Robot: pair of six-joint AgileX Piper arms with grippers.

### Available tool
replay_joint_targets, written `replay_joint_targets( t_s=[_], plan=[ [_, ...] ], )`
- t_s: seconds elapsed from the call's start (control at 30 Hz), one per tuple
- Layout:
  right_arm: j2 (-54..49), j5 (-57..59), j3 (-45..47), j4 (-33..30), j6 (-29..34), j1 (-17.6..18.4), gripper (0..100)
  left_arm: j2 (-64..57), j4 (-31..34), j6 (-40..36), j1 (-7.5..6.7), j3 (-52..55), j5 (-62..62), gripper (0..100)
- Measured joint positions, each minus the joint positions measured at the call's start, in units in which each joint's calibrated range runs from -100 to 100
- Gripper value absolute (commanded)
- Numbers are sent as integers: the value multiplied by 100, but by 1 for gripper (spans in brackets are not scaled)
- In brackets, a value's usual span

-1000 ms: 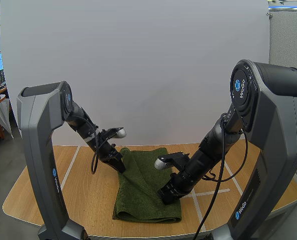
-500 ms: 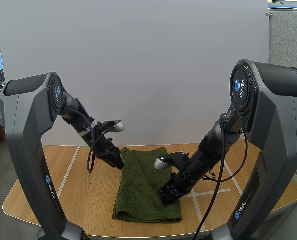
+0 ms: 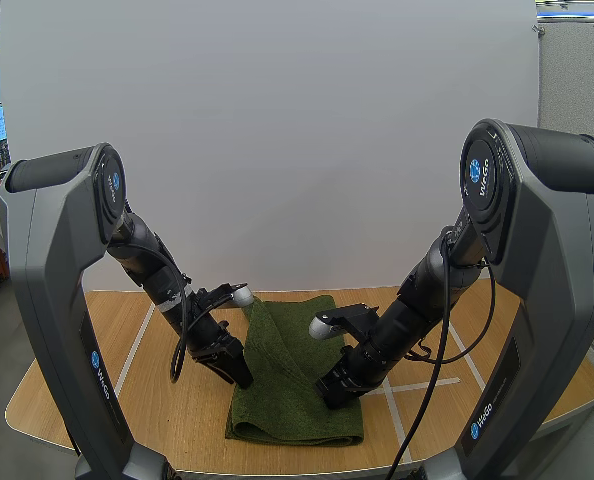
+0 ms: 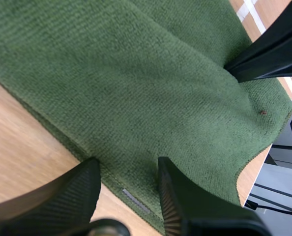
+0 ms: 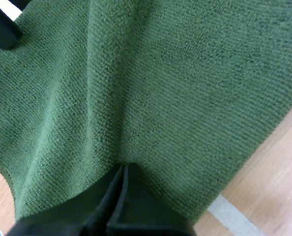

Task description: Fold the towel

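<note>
A dark green towel [image 3: 292,385] lies folded into a long strip on the wooden table [image 3: 157,410]. My left gripper [image 3: 241,377] is low at the towel's left edge. In the left wrist view it [image 4: 129,169] is open, its fingers [image 4: 70,189] standing apart over the hem of the towel [image 4: 151,83], where a small label is sewn. My right gripper [image 3: 334,393] rests on the towel's right side. Its fingers [image 5: 121,201] lie together as one dark wedge, tips pressed into the towel [image 5: 175,78] at the foot of a crease.
White tape lines [image 3: 422,384] mark the table to the right of the towel. Bare wood lies to the left and in front. The right gripper [image 4: 269,51] shows on the towel in the left wrist view.
My left gripper has come toward the front, from the towel's far left part to its left edge near the middle. The right arm and the towel have stayed put.
</note>
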Motion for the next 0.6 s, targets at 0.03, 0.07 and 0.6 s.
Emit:
replay_joint_targets(
  t_s=[0.03, 0.07, 0.6],
  plan=[
    [0, 0, 0, 0, 0, 0, 0, 0, 0, 40, 0, 59, 0, 61],
    [0, 0, 0, 0, 0, 0, 0, 0, -11, 65, 0, 78, 0, 61],
    [-1459, -206, -13, 9, -7, 0, 0, 0, -158, 189, 0, 85, 0, 0]
  ],
)
